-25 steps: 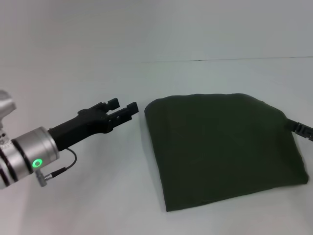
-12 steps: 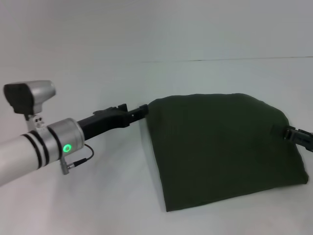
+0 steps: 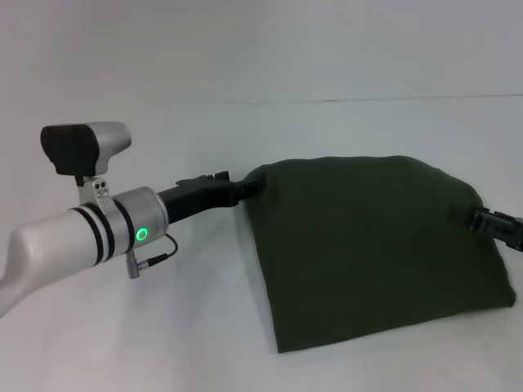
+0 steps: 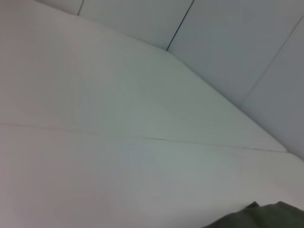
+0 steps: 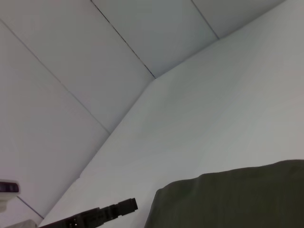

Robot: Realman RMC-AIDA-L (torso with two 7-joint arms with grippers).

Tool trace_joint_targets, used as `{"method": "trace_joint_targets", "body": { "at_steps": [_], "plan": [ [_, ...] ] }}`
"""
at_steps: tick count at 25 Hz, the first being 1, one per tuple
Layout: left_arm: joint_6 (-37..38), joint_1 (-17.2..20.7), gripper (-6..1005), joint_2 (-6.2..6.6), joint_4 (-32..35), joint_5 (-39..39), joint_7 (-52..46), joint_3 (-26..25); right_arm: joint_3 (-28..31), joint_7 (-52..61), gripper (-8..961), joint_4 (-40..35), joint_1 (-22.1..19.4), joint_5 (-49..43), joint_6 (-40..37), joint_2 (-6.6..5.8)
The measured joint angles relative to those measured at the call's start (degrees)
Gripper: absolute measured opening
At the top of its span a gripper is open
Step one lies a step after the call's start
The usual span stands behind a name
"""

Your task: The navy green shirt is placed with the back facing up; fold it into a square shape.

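Note:
The navy green shirt [image 3: 368, 245] lies folded into a rough four-sided shape on the white table, right of centre in the head view. My left gripper [image 3: 255, 186] reaches in from the left and sits at the shirt's far left corner. The right wrist view shows it [image 5: 128, 205] just beside the shirt's edge [image 5: 237, 199]. My right gripper [image 3: 484, 219] is at the shirt's right edge, mostly cut off by the frame. A small bit of the shirt [image 4: 266, 216] shows in the left wrist view.
The white table [image 3: 163, 327] spreads around the shirt, with a thin seam line across its far part [image 3: 368, 100]. White wall panels [image 5: 118, 38] stand behind the table.
My left arm has swung in to the right, bringing its gripper from open table up to the shirt's far left corner. My right gripper has edged slightly inward at the shirt's right edge.

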Motion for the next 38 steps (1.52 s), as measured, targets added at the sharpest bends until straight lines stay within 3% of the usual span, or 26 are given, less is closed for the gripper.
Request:
{"method": "trace_joint_targets", "body": {
  "at_steps": [20,32,38],
  "plan": [
    [-4.52,-4.30,783,-0.16,-5.26,0.01,1.21,-0.14,0.29,0.00,856,0.51,1.40,0.04,2.80,0.17],
    [-4.82,-4.98,782,-0.15,-5.60,0.01,1.71,-0.03,0.22,0.01,856,0.53,2.41,-0.11,3.72,0.34],
    [-6.86,-5.13,666,-0.15,-5.59,0.00,3.95,-0.26,0.36,0.35,857,0.53,2.53,-0.11,4.13,0.35]
  ]
}}
